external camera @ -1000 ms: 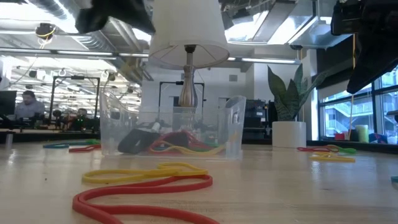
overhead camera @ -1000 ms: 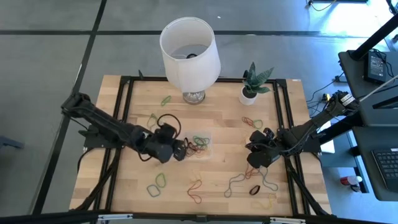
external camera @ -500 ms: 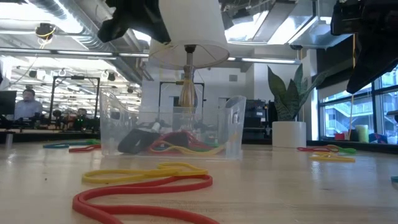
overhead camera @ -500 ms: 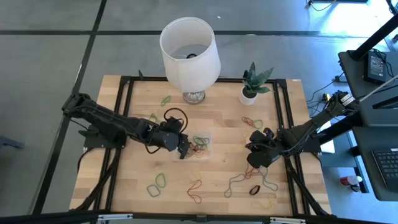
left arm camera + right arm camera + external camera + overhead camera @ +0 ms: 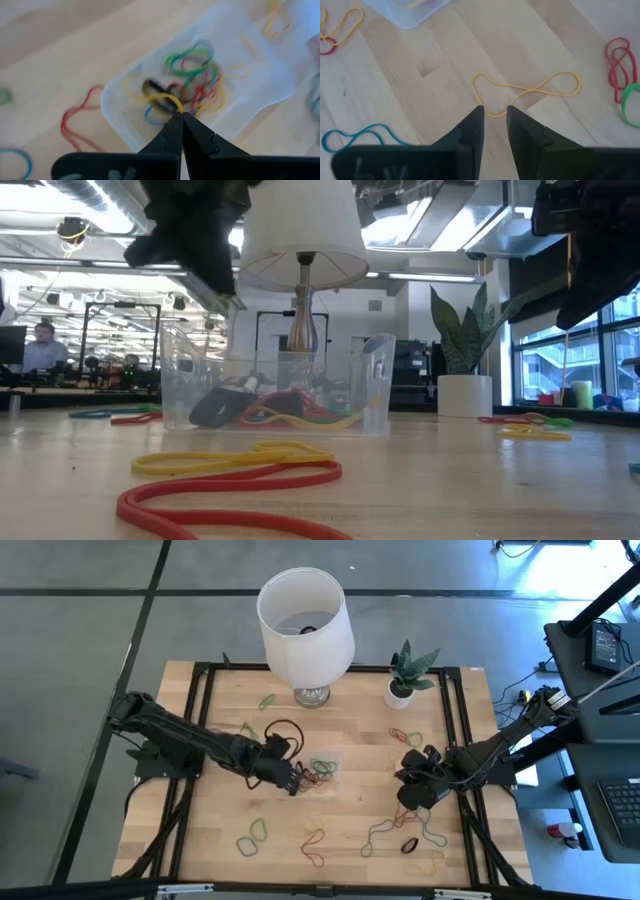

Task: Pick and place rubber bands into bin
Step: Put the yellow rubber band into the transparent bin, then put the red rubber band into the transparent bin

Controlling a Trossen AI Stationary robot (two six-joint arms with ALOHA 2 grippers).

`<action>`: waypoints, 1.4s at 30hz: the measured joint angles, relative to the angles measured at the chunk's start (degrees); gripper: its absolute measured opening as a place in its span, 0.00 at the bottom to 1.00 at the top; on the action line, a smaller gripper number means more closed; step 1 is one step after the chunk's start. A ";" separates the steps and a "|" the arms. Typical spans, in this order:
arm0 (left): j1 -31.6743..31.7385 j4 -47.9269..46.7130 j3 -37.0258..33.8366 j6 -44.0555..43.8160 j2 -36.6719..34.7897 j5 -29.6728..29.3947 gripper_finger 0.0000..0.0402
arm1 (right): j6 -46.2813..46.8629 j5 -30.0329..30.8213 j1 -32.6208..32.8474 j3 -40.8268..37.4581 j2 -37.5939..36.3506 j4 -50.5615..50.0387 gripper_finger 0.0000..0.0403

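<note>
The clear bin (image 5: 322, 772) sits mid-table with a tangle of red, green and yellow rubber bands (image 5: 192, 75) in it; in the low view the bin (image 5: 275, 390) stands in front of the lamp foot. My left gripper (image 5: 179, 116) hangs over the bin's near-left corner, pointing steeply down, shut on a yellow rubber band (image 5: 162, 100). My right gripper (image 5: 494, 112) waits open at the table's right, above a loose yellow band (image 5: 530, 90) on the wood; one end of that band shows in the gap between its fingers. My left gripper pinches the yellow band at one point of its loop (image 5: 176, 106), between the very ends of its two fingers. The fingers come from above, slanting down from the table's left. The rest of the loop curves away below the tips, over the bin's bands.
A white lampshade on its foot (image 5: 305, 625) and a small potted plant (image 5: 400, 692) stand at the far edge. Loose bands lie scattered: green (image 5: 252, 835), red (image 5: 314, 845), red (image 5: 617, 60), blue (image 5: 355, 136). A black frame rail (image 5: 200, 720) runs along the table's sides.
My left gripper has stayed over the bin's left side, sunk a little and tipped more steeply downward, staying shut. My right gripper has kept still.
</note>
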 joint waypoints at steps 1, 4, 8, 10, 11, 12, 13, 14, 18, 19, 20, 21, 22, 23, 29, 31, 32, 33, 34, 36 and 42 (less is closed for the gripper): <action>0.06 -0.16 -0.02 -0.28 0.96 0.92 0.00 | -0.02 0.19 0.00 0.00 -0.02 0.04 0.21; 0.17 -0.17 -0.01 -2.38 3.69 3.25 0.00 | -0.04 0.43 0.00 0.00 -0.02 0.09 0.21; 0.17 -0.20 -0.02 -4.43 6.88 6.31 0.02 | -0.06 0.45 0.00 0.00 -0.02 0.11 0.21; 0.17 0.08 -0.02 -4.41 7.94 7.64 0.05 | -0.06 0.45 0.00 0.00 -0.02 0.12 0.21; 0.17 0.03 -0.02 -4.45 8.24 8.03 0.07 | -0.06 0.45 0.00 0.00 -0.02 0.13 0.21; 0.19 0.03 -0.02 -4.55 8.36 8.32 0.10 | -0.06 0.45 0.00 0.00 -0.02 0.13 0.21; 0.19 0.06 -0.02 -4.73 8.36 8.45 0.13 | -0.06 0.46 0.00 0.00 -0.02 0.15 0.21; 0.18 0.06 -0.02 -4.87 8.33 8.44 0.16 | -0.06 0.48 0.00 0.00 -0.02 0.15 0.21; 0.19 -0.04 -0.04 -4.83 6.76 6.52 0.27 | -0.06 0.48 0.00 0.00 -0.02 0.20 0.21; 0.21 -0.06 -0.04 -4.48 6.10 5.95 0.30 | -0.06 0.48 0.00 0.00 -0.02 0.22 0.21; 0.28 0.00 -0.04 -3.82 5.52 5.52 0.32 | -0.06 0.50 0.00 0.00 -0.02 0.27 0.21; 0.43 -0.02 -0.04 -3.25 4.97 5.19 0.34 | -0.06 0.50 0.00 0.00 -0.02 0.35 0.21; 0.65 -0.04 -0.04 -2.48 4.30 5.12 0.36 | -0.06 0.50 0.00 0.00 -0.02 0.37 0.21; 0.90 -0.07 -0.04 -1.47 3.51 5.13 0.37 | -0.06 0.50 0.00 0.00 -0.02 0.41 0.21; 3.00 -0.21 -0.04 2.92 -0.66 5.75 0.39 | -0.06 0.61 0.00 0.00 -0.02 0.50 0.21; 3.99 -0.26 -0.04 4.97 -1.65 6.49 0.37 | -0.09 1.14 0.00 0.00 -0.02 0.48 0.21; 4.55 -0.65 -0.04 6.38 -2.07 7.30 0.35 | -0.07 1.43 0.00 0.00 -0.02 0.48 0.21; 5.20 -1.34 -0.04 7.74 -2.58 8.31 0.33 | -0.06 1.66 0.00 0.00 -0.02 0.48 0.21; 5.91 -1.93 -0.04 8.86 -3.14 9.68 0.30 | 0.12 1.70 0.00 0.00 -0.02 0.51 0.21; 7.58 -3.52 -0.04 11.47 -4.45 12.29 0.22 | 0.15 1.70 -0.15 0.00 -0.02 0.70 0.21; 12.46 -7.99 -0.04 28.03 -9.28 14.95 0.01 | 0.17 1.68 -2.50 0.00 -0.02 3.27 0.21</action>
